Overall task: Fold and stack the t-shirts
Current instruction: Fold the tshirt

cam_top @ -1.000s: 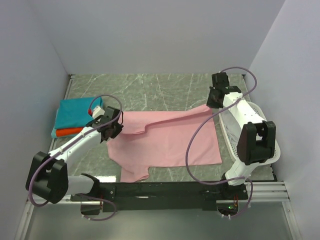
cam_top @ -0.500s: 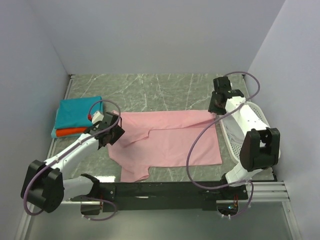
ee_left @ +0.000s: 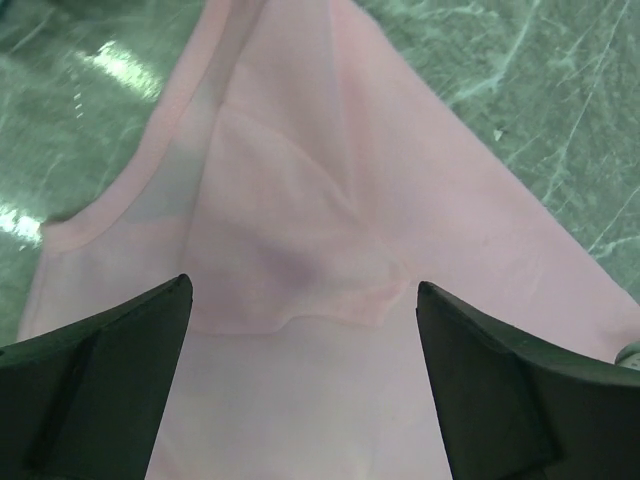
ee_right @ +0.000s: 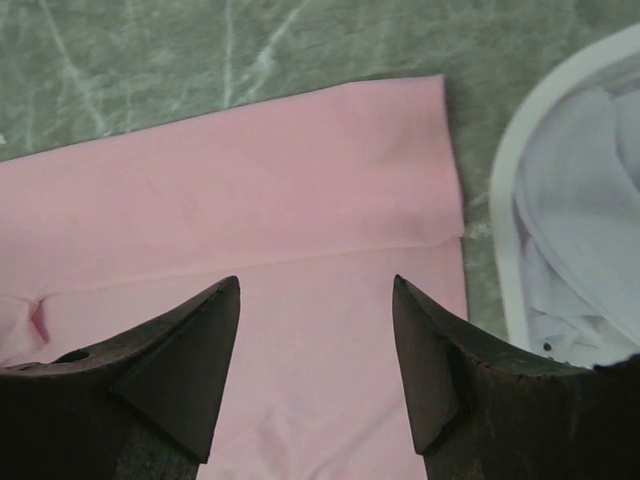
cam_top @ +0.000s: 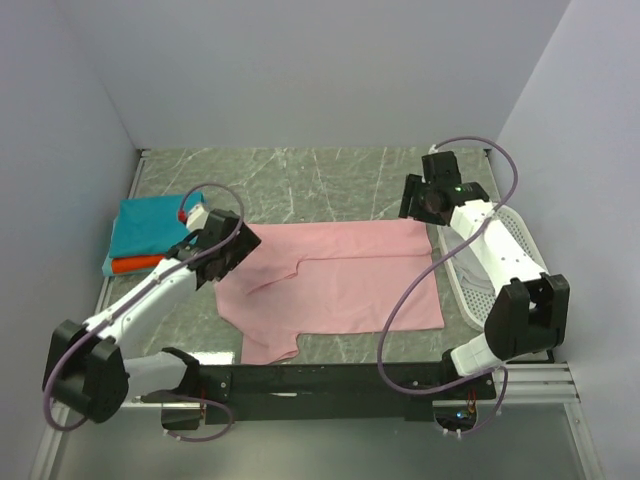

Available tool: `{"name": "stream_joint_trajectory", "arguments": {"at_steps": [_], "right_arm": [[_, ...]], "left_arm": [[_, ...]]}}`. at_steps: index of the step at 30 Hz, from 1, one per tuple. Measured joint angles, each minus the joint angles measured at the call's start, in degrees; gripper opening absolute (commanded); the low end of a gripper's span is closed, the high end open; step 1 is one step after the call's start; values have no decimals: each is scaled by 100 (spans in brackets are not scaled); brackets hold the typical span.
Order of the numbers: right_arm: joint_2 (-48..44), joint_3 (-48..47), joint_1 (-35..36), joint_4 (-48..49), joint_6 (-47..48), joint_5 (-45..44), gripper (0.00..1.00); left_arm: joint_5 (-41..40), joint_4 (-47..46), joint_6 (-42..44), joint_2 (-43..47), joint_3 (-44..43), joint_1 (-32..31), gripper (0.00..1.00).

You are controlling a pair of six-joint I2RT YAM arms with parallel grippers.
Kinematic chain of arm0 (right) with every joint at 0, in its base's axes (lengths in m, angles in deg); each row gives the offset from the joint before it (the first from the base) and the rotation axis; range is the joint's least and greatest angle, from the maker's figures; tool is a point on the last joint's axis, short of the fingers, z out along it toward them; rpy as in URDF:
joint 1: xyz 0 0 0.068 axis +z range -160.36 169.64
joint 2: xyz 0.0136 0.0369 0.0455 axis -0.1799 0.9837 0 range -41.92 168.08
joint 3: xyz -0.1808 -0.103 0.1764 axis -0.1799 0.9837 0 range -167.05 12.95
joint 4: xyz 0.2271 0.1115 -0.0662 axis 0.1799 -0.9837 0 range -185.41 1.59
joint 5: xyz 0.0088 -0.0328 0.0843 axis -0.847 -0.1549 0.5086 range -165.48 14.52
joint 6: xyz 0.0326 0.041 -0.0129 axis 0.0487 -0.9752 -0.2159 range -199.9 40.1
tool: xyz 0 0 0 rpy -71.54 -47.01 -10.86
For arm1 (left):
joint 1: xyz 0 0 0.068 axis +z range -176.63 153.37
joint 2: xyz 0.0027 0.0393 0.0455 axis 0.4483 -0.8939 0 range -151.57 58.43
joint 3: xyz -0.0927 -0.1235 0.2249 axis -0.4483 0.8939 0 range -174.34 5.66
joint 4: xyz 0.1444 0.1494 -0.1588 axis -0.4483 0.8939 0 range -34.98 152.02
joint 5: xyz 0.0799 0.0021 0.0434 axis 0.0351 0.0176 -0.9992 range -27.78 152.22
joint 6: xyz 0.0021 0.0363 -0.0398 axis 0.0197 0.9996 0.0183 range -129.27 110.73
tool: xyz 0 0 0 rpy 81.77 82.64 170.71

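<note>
The light pink t-shirt [cam_top: 345, 285] lies flat on the table, its far strip folded over onto itself, one sleeve sticking out at the near left. My left gripper [cam_top: 238, 245] hovers open over its left end; in the left wrist view the fingers [ee_left: 120, 350] straddle bare pink cloth [ee_left: 330, 180] without touching it. My right gripper [cam_top: 415, 205] hangs open above the far right corner, where the fold line shows on the pink cloth [ee_right: 300, 180]. A folded teal t-shirt [cam_top: 150, 225] rests on an orange-red one [cam_top: 135, 264] at the left.
The white perforated basket [cam_top: 525, 235] stands at the right edge, close to the shirt's right side, with white cloth [ee_right: 590, 190] inside behind its rim [ee_right: 507, 200]. Green marble tabletop [cam_top: 300, 180] shows beyond the shirt. Walls close in on three sides.
Both grippers went from shut on the pink shirt's lifted edge to open. The edge dropped and now lies flat as a fold. Both grippers have lifted slightly off the cloth.
</note>
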Motion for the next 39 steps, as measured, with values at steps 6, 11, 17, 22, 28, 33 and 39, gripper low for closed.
{"name": "stream_joint_trajectory", "arguments": {"at_steps": [6,11,17,22,28,33,39], "right_arm": [[177,9,304,352,-20,280,69],[933,-72,319,564,-52,422,70],[1902,-317,319,568,-63,518,70],[2538,-656,304,570,-70,610,70],[3222,-1207,136,511,-109,748,70],[3648,-1867,-35,328,-118,870,70],[4124,-2581,-225,249,-186,964,70]], "left_arm": [[151,-313,402,-1209,-861,20,100],[407,-581,643,-2280,-1521,144,99],[758,-774,844,-3274,-1703,538,99],[962,-835,942,-3665,-1961,769,99],[1064,-957,1047,-4179,-2479,905,100],[1220,-1054,1091,-4623,-3038,1054,99],[1303,-957,1200,-5372,-4116,1113,99]]}}
